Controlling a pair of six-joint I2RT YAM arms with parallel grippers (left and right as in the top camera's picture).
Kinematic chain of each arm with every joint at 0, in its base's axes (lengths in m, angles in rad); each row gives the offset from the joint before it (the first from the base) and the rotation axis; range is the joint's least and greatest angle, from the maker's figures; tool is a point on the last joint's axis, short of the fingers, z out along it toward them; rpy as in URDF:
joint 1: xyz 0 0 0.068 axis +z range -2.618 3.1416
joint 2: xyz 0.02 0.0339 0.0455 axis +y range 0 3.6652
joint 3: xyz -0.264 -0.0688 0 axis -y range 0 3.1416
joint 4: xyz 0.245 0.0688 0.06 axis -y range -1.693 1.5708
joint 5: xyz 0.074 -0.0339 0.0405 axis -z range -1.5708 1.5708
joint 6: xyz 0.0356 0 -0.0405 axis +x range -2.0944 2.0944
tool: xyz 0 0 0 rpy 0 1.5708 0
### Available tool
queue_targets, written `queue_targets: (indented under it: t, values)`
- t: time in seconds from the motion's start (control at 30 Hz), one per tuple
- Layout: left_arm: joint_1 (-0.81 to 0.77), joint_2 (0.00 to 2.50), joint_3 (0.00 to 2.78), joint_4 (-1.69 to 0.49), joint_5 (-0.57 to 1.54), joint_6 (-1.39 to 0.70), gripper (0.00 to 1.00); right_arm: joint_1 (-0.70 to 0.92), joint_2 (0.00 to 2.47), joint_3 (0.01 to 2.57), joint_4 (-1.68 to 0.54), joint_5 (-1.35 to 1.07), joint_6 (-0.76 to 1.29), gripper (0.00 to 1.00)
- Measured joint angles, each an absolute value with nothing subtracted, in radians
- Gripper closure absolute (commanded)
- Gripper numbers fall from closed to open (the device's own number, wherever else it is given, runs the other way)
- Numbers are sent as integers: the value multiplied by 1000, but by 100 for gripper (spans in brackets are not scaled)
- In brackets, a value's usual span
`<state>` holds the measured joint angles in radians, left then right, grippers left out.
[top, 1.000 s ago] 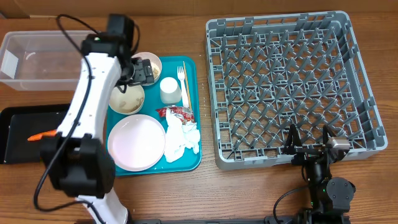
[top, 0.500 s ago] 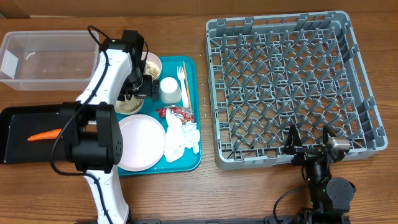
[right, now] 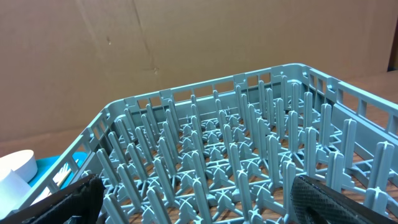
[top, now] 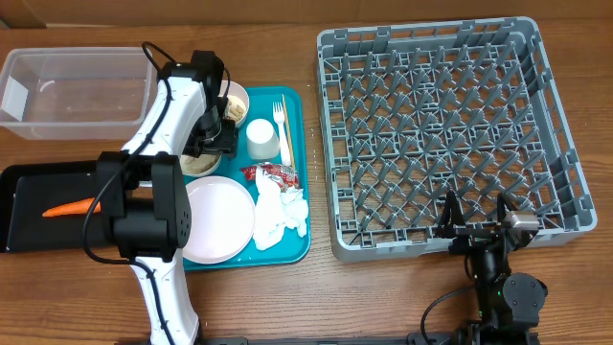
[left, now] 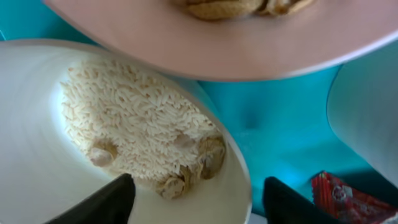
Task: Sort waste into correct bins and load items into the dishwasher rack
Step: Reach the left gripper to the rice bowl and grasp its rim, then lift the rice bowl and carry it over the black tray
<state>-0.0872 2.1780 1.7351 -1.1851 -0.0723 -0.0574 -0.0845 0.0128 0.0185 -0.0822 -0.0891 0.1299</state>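
Judging by how things lie, the task is only at its beginning. One piece of waste is sorted: the carrot lies in the black tray at the left edge. The clear tub in the upper left looks empty, and the rack on the right holds nothing.

All other things are on the teal tray in the middle: the plate, the cup, the fork with the stick beside it, the napkin and the wrapper. The rice is in its bowl, and the scraps are in the pinkish bowl just above it.

The left gripper is low over the rice bowl. Its jaws are apart, one finger inside the bowl and one outside, and I cannot see them pinch the rim. I think the step in hand is to take this bowl and empty it.

The right gripper waits at the lower edge of the rack, spread wide with nothing between its fingers.
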Motion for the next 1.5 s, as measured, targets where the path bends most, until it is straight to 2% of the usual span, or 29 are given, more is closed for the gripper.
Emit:
queue_targets:
  t: [0.1, 0.23, 0.43, 0.67, 1.5]
  values:
    - [-84, 2178, 1733, -1184, -74, -56, 40, -84, 13, 19, -82, -89, 130, 0]
    - [-79, 2178, 1719, -1172, -75, -52, 59, -84, 13, 19, -82, -89, 130, 0]
    - [-77, 2178, 1681, -1149, -75, -49, 68, -84, 13, 19, -82, -89, 130, 0]
    - [-77, 2178, 1673, -1142, -72, -39, 96, -84, 13, 19, -82, -89, 130, 0]
    - [-77, 2110, 1790, -1288, -79, -87, 96, -84, 13, 19, -81, -89, 130, 0]
